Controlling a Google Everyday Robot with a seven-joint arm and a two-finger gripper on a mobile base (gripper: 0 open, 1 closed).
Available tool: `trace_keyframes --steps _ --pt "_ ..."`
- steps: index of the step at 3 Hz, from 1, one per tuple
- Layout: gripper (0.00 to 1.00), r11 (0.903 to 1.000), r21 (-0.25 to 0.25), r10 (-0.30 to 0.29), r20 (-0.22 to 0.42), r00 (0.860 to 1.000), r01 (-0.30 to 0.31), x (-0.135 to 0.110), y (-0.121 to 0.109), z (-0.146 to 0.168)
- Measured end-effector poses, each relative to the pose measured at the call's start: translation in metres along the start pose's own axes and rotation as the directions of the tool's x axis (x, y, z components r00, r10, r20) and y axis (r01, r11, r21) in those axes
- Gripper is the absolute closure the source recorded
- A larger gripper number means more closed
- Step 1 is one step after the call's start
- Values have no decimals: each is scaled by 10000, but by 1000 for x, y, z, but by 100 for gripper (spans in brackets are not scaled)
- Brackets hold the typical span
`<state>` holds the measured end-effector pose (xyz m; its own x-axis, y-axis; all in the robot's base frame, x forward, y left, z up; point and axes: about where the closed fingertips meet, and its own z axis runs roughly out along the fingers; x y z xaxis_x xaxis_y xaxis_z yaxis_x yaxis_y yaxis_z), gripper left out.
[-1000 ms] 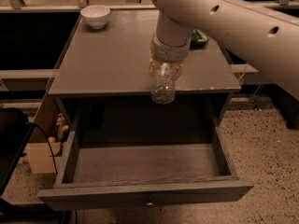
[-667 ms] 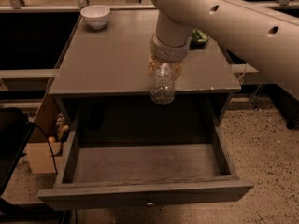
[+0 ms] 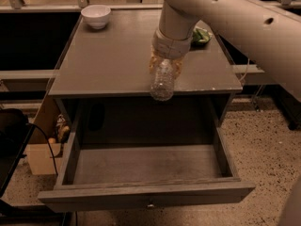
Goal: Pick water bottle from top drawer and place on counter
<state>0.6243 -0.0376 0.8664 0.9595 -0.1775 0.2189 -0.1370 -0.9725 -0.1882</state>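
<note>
The top drawer (image 3: 141, 193) stands pulled out across the lower middle of the frame. Its grey floor is in plain view and its small knob (image 3: 150, 205) sits at the bottom edge. A white bowl (image 3: 96, 16) stands at the upper left corner of the counter (image 3: 108, 55); I cannot tell whether it holds anything.

My arm (image 3: 188, 8) comes down from the upper right, and my gripper (image 3: 164, 72) points downward at the centre of the frame, clenched on the water bottle (image 3: 162, 86). The bottle hangs upright from its upper part, with its base level with the counter's front edge and above the open drawer.

A green object (image 3: 201, 35) lies on the counter just right of my wrist, partly hidden by it. A cardboard box (image 3: 38, 158) rests on the floor at lower left.
</note>
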Motion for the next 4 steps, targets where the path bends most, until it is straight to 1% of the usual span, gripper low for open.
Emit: trace_keyframes --steps 1,2,4 --pt "100 9981 273 540 332 9980 -549 11 -9 8" --pt "100 9981 273 540 332 9980 -549 11 -9 8" --pt "100 9955 494 782 525 9956 -808 18 -6 17"
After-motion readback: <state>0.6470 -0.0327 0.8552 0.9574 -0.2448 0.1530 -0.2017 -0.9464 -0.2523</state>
